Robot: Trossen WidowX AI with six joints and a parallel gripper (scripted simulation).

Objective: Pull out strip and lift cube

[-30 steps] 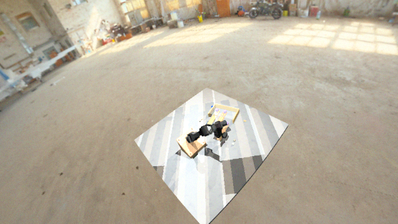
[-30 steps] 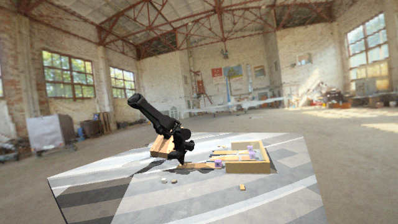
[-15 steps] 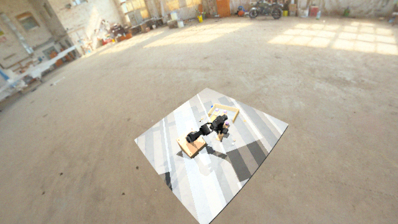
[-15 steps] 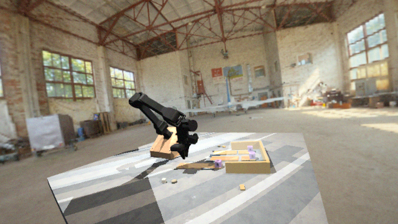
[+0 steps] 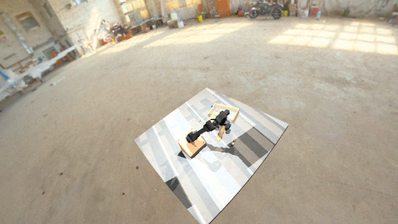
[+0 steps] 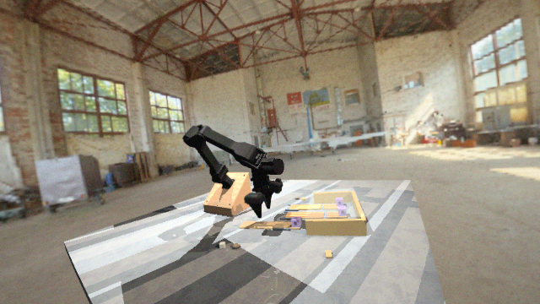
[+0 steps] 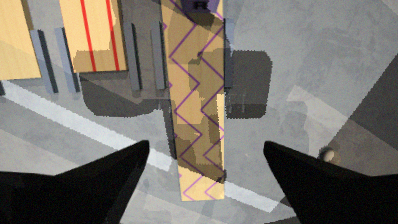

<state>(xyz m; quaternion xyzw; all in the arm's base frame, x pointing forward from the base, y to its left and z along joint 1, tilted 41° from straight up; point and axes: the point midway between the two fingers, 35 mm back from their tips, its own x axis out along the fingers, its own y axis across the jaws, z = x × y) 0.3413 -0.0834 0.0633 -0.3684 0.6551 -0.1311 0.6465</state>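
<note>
The zigzag strip (image 5: 221,133) (image 6: 253,225) (image 7: 200,120), pale wood with purple zigzag lines, sticks well out of the box between two low grey rails. A purple cube (image 6: 296,222) (image 7: 200,5) with a dark mark stands on its far part, outside the front wall; I cannot read the mark. My gripper (image 6: 262,211) (image 7: 207,146) is open and empty above the near part of the strip, one finger to each side. A red-lined strip (image 7: 97,35) and another strip (image 7: 15,50) lie to the left in the wrist view. Two more purple cubes (image 6: 339,202) (image 6: 342,210) stand inside the box.
The open wooden box (image 5: 236,115) (image 6: 336,228) has low walls around the strips' far ends. Grey rails (image 7: 158,55) (image 7: 228,55) flank the zigzag strip. A small yellow block (image 6: 329,253), a whitish block (image 6: 222,244) and a brown pebble (image 6: 235,246) lie on the table.
</note>
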